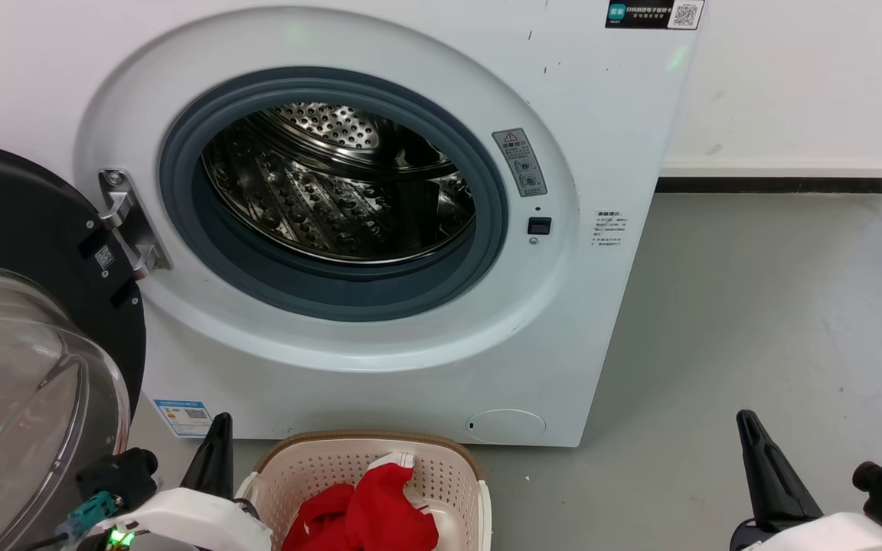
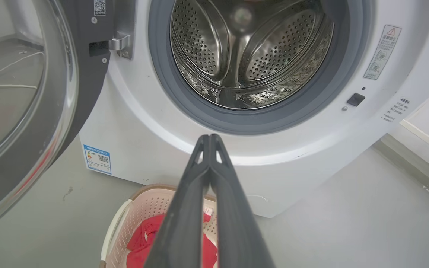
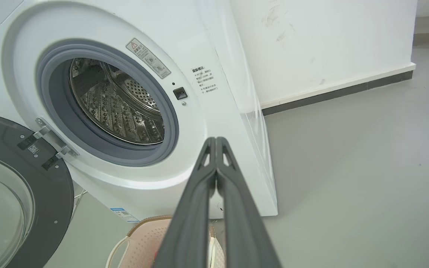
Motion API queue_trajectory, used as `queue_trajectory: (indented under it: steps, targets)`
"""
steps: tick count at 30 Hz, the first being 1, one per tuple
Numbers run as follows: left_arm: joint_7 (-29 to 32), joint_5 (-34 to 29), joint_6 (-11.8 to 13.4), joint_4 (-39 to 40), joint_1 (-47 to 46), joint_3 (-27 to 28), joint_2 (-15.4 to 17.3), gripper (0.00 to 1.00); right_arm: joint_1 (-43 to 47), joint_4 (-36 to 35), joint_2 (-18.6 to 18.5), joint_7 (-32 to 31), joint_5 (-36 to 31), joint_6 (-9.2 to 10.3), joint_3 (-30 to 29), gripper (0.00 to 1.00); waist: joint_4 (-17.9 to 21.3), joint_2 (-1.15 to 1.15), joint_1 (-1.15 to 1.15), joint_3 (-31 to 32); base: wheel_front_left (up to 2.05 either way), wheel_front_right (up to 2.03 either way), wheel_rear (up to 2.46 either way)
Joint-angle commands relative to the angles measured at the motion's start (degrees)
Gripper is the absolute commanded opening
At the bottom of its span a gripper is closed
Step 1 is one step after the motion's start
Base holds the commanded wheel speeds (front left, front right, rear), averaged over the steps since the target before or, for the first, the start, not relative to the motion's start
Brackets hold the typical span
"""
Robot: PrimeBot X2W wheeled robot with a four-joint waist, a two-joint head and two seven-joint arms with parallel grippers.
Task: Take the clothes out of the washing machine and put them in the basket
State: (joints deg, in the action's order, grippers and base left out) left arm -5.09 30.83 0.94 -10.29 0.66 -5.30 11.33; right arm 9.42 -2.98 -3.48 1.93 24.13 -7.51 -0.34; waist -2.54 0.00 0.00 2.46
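A: Pale grey floor (image 1: 755,306) underfoot, wide and open off to the right, as far as a white wall (image 1: 793,76) with a dark skirting strip (image 1: 778,184). Tighter on the left?

B: Much tighter. Black-rimmed door (image 1: 20,229) swung fully open there, glass bowl bulging outward, hung on a metal hinge (image 1: 127,222) at the porthole's left edge. Looms close beside the left end effector (image 2: 209,138).

A: And straight ahead?

B: White washing machine (image 1: 426,383), grey gasket (image 1: 257,268) round the porthole, perforated steel drum (image 1: 334,207) behind it. Cream basket (image 1: 311,467) on the floor just before the machine's foot, brown woven rim close to the front panel.

A: And the clothes (image 1: 372,513)?

B: Red with a scrap of white trim, heaped inside the basket.

A: Holding anything?

B: Nothing. Left end effector just beside the basket's left side, fingers pressed together right to the tips. Right end effector (image 3: 216,140) likewise closed tight and bare, well apart from the basket on the open side.

A: Any writing?

B: Grey warning sticker (image 1: 521,162) with a red triangle right of the porthole, black latch square (image 1: 539,226) below it, small block of print (image 1: 609,228) further right. Blue-edged label (image 1: 183,417) with a QR code low on the front's left; black label (image 1: 654,14) with another QR code at the top right corner. All too small to read.
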Motion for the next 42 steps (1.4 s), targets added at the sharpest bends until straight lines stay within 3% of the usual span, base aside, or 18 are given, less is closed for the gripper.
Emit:
queue_trajectory:
  steps: [1, 22, 42]
  targets:
    - [0.5, 2.4, -0.5, 0.7, -2.0, 0.7, -0.1, 0.00, -1.9, -0.1, -0.5, -0.1, 3.0, 0.00, 0.0, 0.00, 0.0, 0.00, 0.00, 0.0, 0.00, 0.00, 0.00]
    - [3.6, 19.1, -2.8, -0.5, -3.5, 3.9, -2.4, 0.00, -5.9, 4.6, -1.3, -1.3, 22.7, 0.01, -0.3, 0.00, 0.5, 0.00, 0.00, -0.5, 0.00, 0.00, 0.00]
    - [6.0, 31.9, -4.5, -1.4, -4.7, 6.3, -4.2, 0.00, -8.9, 8.3, -1.6, -2.5, 37.3, 0.01, -1.0, 0.00, 1.0, 0.00, 0.00, -1.0, 0.00, 0.00, 0.00]
